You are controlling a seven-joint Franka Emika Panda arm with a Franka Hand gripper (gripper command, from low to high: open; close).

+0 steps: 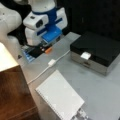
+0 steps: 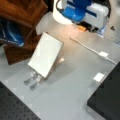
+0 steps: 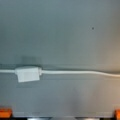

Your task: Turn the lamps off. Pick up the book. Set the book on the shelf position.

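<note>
— So where does a front view put the gripper [image 1: 47, 48]?
— Well above the grey tabletop [image 1: 100, 87], near a white cable with an inline switch [image 1: 51, 62]; its opening cannot be told. The flat white rectangular book [image 1: 60, 97] lies apart, beside the reddish-brown wooden shelf [image 1: 15, 95].

— And in a front view from the opposite side?
— The book [image 2: 46, 53] lies beside the shelf [image 2: 22, 10]; a black-topped box [image 2: 107, 100] sits right.

— The wrist view?
— Only the switch [image 3: 27, 73] on its cable; nothing is held.

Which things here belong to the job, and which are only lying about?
Job:
- the book, lying on the table, untouched
- the shelf position
- the claw, well above the table, holding nothing
- white cable switch, under the claw

Lying about:
- black-topped silver box
</note>
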